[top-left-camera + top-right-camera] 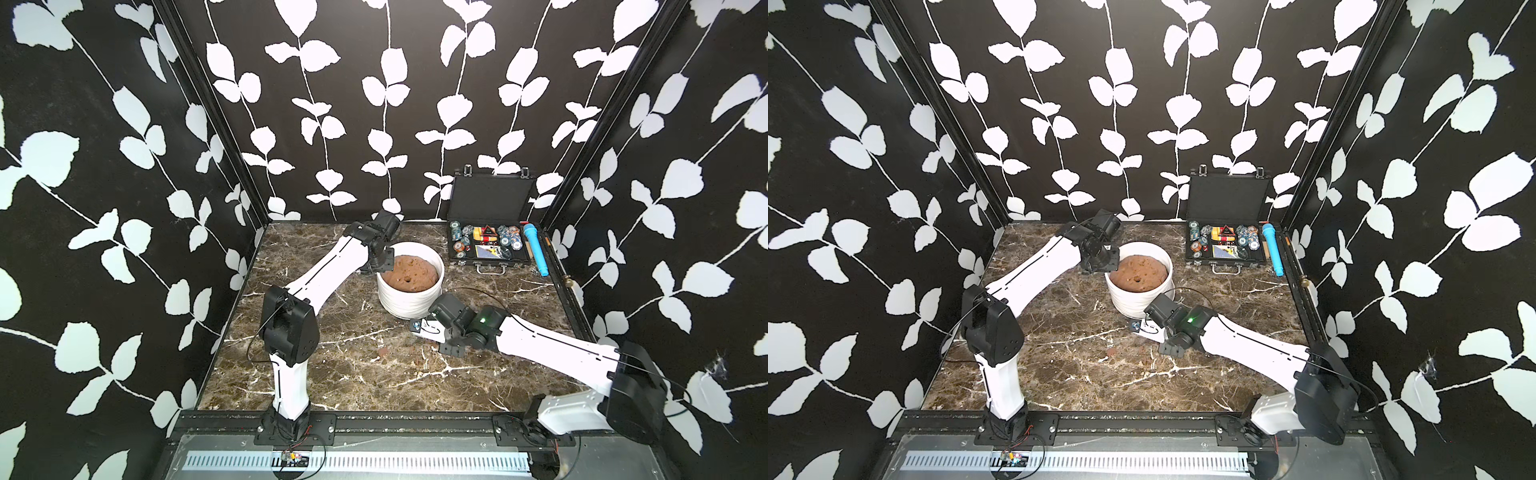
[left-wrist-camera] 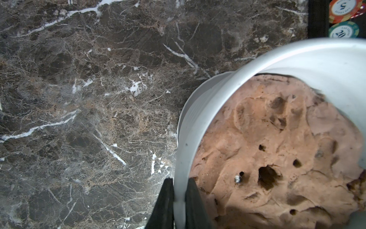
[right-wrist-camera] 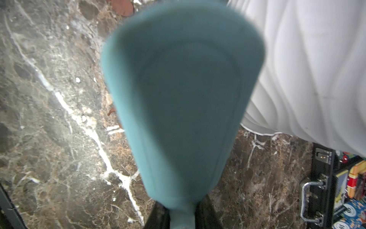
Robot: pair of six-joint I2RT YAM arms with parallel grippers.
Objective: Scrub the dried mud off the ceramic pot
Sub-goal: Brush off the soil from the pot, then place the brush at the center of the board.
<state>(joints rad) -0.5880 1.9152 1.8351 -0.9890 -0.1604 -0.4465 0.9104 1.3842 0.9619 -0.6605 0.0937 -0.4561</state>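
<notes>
marble tabletop [image 1: 353, 374], leaf-print walls [image 1: 374, 104]; left pincer [image 2: 179, 181] clamps ceramic pot [image 2: 326, 59], right pincer [image 3: 182, 215] teal scrubber [image 3: 182, 99].

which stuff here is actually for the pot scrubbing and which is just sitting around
For the job: ceramic pot, left gripper on its rim, teal scrubber in the right gripper, dried mud flake on the table.
Lying about: chip case, blue microphone, soil mound inside the pot.

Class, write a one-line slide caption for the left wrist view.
Left gripper clamps the ceramic pot by its rim; pitted soil mound inside.
</notes>
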